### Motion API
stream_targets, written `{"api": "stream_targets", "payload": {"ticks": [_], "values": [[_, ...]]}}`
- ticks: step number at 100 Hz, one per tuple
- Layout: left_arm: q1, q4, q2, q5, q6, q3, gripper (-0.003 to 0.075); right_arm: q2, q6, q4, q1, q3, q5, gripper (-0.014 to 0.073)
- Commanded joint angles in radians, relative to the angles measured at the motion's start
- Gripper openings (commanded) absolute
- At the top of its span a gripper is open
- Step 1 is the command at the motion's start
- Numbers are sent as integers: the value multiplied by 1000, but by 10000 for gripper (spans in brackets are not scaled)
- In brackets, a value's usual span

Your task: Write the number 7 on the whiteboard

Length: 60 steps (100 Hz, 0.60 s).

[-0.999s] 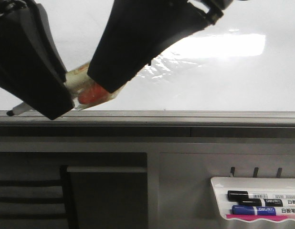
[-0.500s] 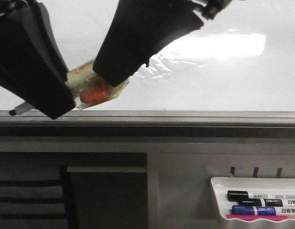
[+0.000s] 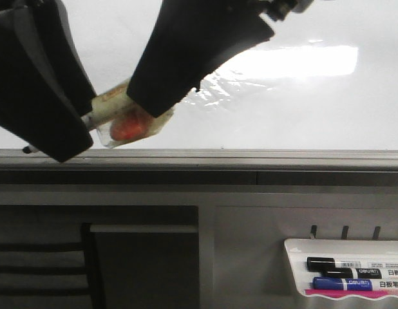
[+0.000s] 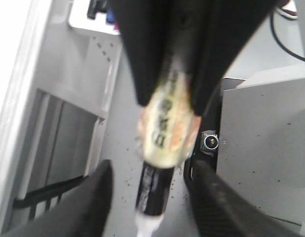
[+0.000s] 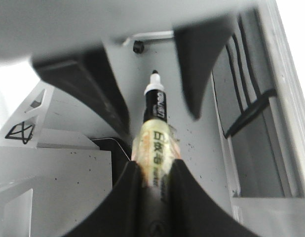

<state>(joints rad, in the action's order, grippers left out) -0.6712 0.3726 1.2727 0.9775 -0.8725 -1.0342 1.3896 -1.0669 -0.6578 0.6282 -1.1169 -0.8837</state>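
The whiteboard [image 3: 302, 109] is glossy white with a bright reflection and fills the top of the front view. No number 7 shows on it. My right gripper [image 5: 155, 170] is shut on a black marker [image 5: 155, 106] wrapped in yellowish tape, with its uncapped tip pointing away. In the front view the right gripper [image 3: 147, 106] comes in from above and holds the marker [image 3: 112, 103] slanted down to the left. My left gripper [image 4: 152, 210] is open. Its fingers [image 4: 91, 202] stand either side of the marker's tip end [image 4: 153, 190] without touching. In the front view the left gripper [image 3: 57, 129] hides most of the tip.
A grey metal edge rail [image 3: 250, 158] runs along the board's lower edge. Below it at the right, a small white marker tray [image 3: 295, 248] holds two black markers [image 3: 344, 263] and a blue marker [image 3: 347, 283]. Grey panels and a dark slot lie lower left.
The left gripper has shifted left and a little up, now covering most of the marker tip. The right gripper has moved slightly up with the marker.
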Motion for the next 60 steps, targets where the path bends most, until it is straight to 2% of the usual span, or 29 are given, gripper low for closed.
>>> {"api": "stream_targets", "payload": {"ticks": [1,18,36,44,60], "values": [[-4,-32,-48,-26,105,-57,405,-62,72,47,-8,-35,37,-53],[-4,-96,-129,-34,206,-69,405,-146,340,310,-8,-35,51,-53],[39,-109,-219,-54,274,-7,405,-238,774,576,-15,-11,96,-53],[99,-109,-265,-93,321,43,405,-281,875,599,-46,43,162,-53],[237,-43,-334,-181,359,130,405,-306,886,548,-111,148,376,-53]]}}
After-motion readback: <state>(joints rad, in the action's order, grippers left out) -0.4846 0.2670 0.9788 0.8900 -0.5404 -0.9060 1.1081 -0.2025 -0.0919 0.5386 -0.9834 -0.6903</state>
